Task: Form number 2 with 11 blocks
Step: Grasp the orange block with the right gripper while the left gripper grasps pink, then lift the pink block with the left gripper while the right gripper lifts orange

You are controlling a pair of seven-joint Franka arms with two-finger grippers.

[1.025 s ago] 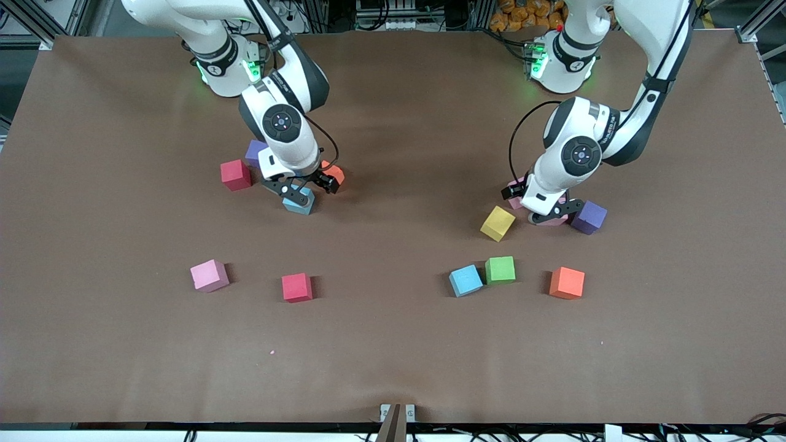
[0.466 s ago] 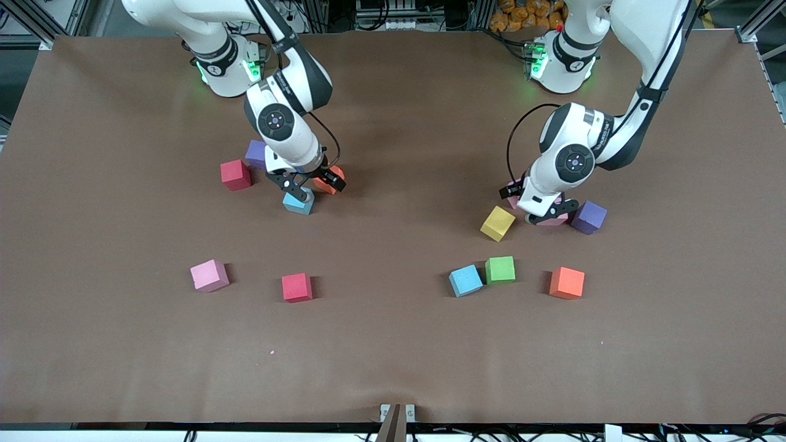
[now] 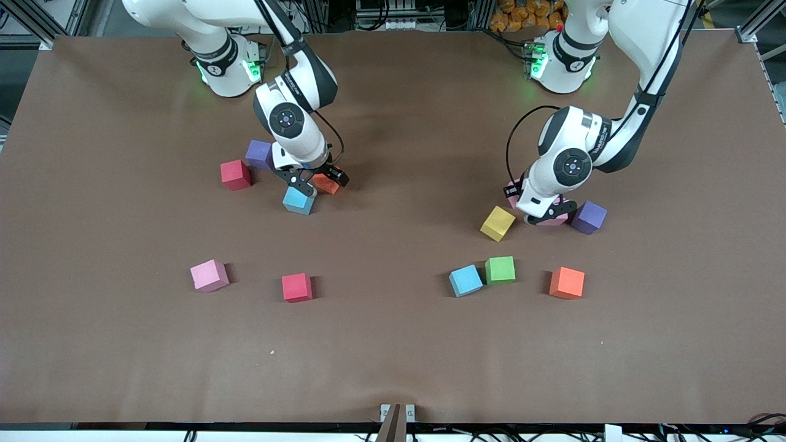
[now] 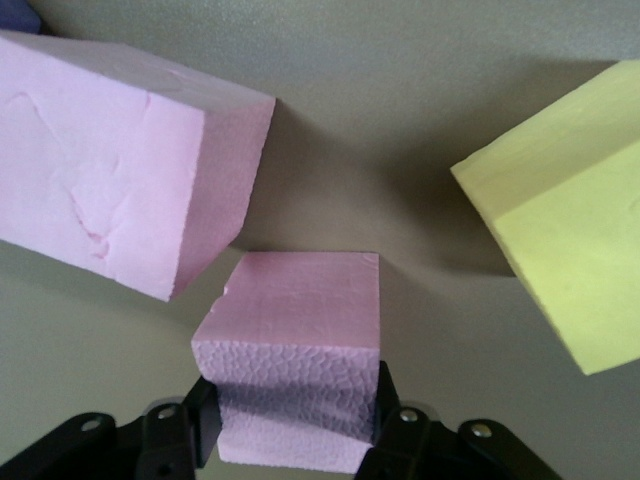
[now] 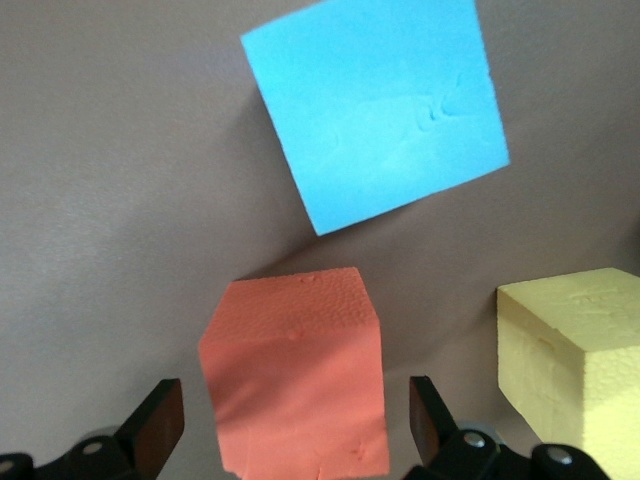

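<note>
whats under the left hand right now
Under the left hand, a small matte pink foam cube sits between the fingers, which are closing on its sides. Another pink cube and a yellow cube lie beside it. In the front view the arm covers most of it.

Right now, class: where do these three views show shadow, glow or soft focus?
Front view: even overhead light, short soft shadows beside the matte pink foam cube; green lamps glow at the arm bases. Left wrist view: the left gripper, closing on a second pink cube, shades its textured face. Right wrist view: the open right gripper straddles an orange foam cube; the light blue cube looks soft.
</note>
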